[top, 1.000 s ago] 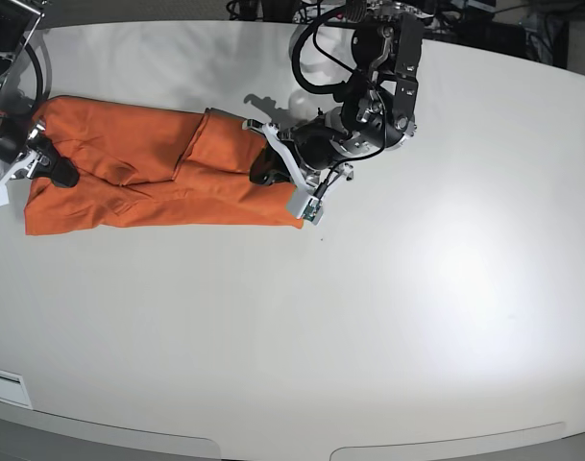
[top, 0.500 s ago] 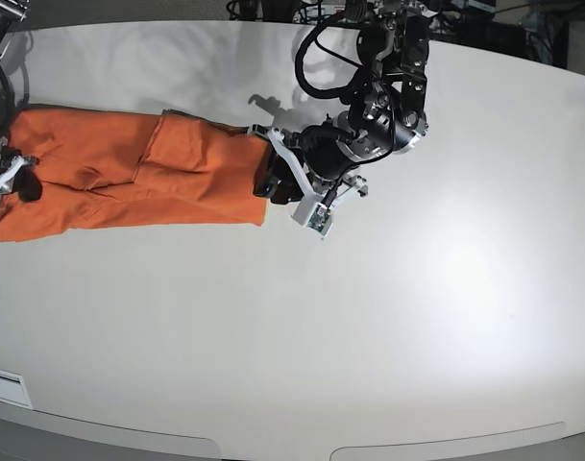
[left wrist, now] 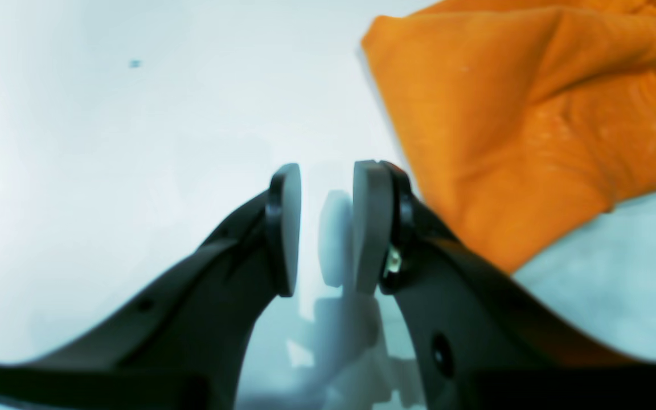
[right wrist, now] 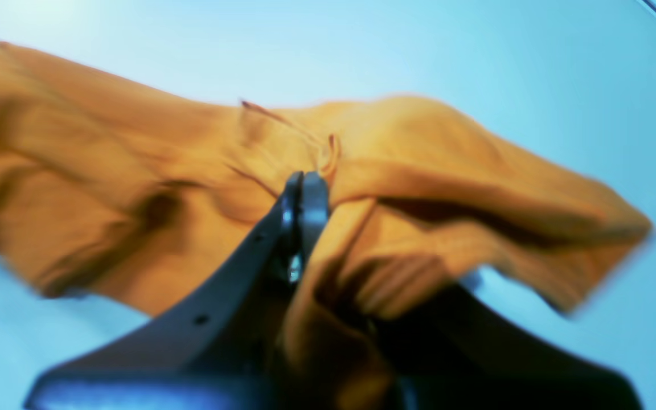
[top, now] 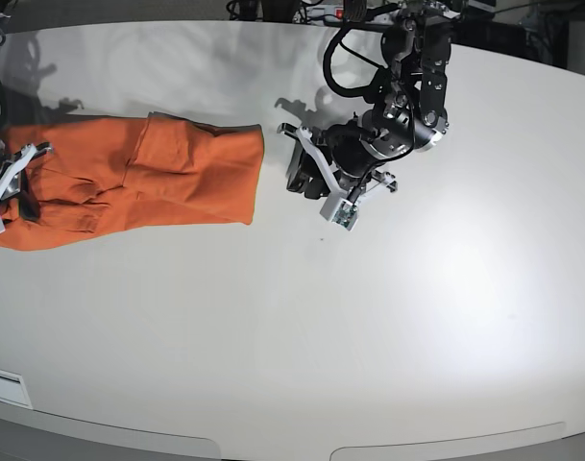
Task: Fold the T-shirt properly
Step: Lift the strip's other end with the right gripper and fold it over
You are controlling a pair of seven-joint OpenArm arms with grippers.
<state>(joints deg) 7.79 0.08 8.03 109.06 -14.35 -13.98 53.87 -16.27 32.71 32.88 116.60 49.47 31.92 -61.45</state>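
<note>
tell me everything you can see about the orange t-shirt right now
The T-shirt is plain orange, thin soft fabric, folded into a long wrinkled band lying flat along the white table's far left. One layer overlaps near its middle. The right end effector is pinched shut on its left end; the left end effector stands open, clear of its right edge.

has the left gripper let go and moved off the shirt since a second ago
Yes. The left gripper, earlier on the T-shirt's end, now stands open and apart from it, nearer the table's right side in the base view. The shirt itself slid the other way.
</note>
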